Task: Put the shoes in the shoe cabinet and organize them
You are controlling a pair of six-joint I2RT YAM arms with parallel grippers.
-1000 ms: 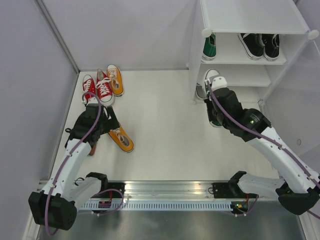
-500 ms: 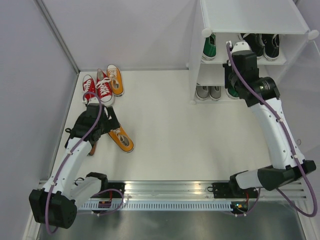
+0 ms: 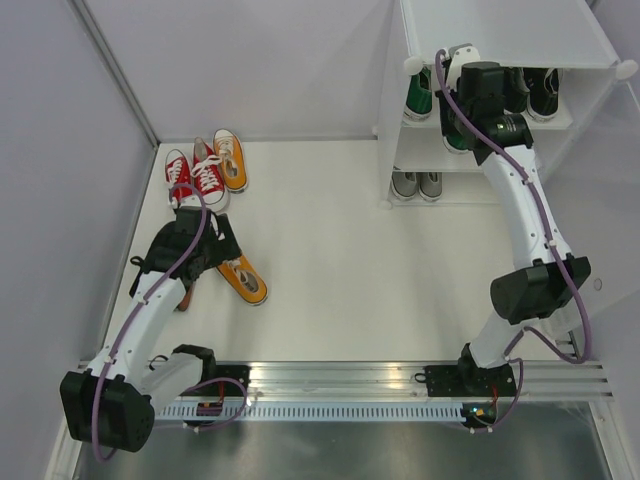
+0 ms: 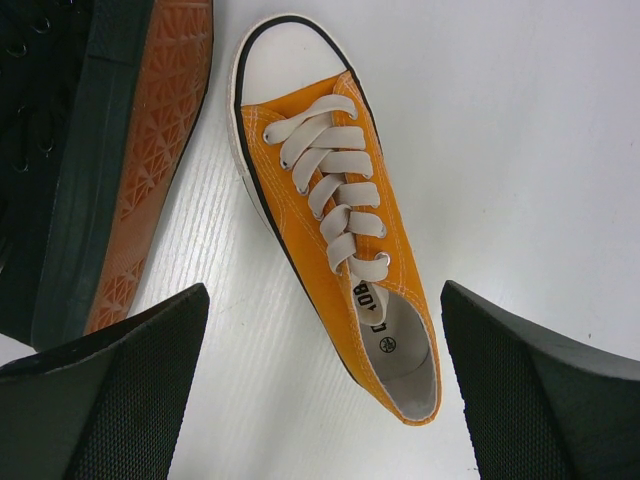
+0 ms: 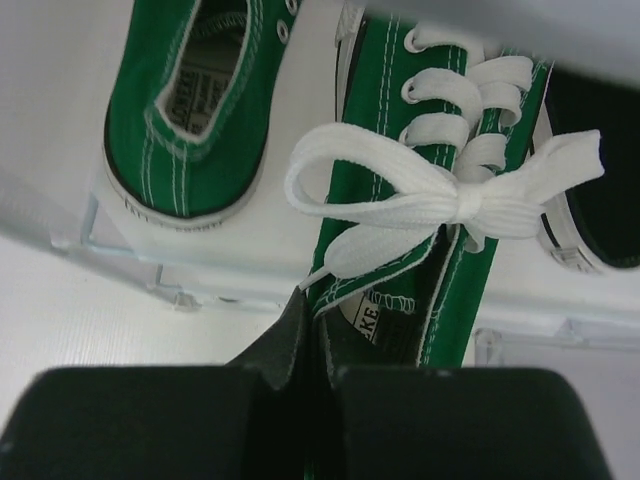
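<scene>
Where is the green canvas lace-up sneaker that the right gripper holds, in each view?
Top external: the green canvas lace-up sneaker is upper right, mostly hidden under the right arm, at the white plastic shoe cabinet.
Left wrist: not in it.
Right wrist: centre-right, bow on top, heel collar pinched by the right gripper.
Shared landmark: the second green sneaker on the shelf, to its left in both.
</scene>
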